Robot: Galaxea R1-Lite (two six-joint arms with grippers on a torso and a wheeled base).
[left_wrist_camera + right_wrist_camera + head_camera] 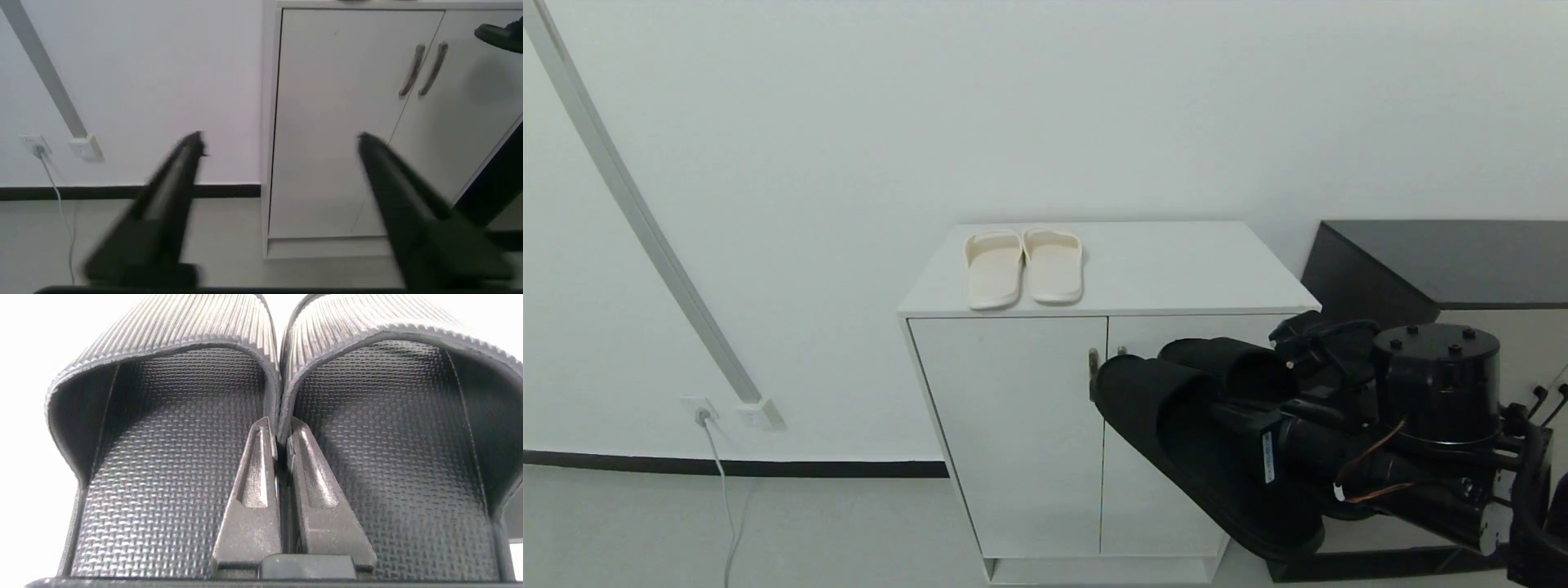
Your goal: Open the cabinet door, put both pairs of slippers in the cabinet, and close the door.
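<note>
White wall (1045, 106) backs the closed cabinet (1005, 425); cream slippers (1023, 267) lie atop it, above-left of the right gripper (279, 431), which pinches both black slippers (1164, 404). Left gripper (278, 143) gapes open.

Your robot: black arms and black grippers.
At the lower right of the head view, your right arm (1421, 490) is matte black. It has a drum-shaped joint housing (1436, 384) topped by four bolt heads, a thin orange wire (1372, 449) looping along it, black cables (1327, 335) above and a small white label (1267, 457). Your left gripper (279, 143) has two long, plain black fingers (176, 204). Your right gripper (279, 429) has black tapered fingers (253, 498) with hollowed triangular faces.
</note>
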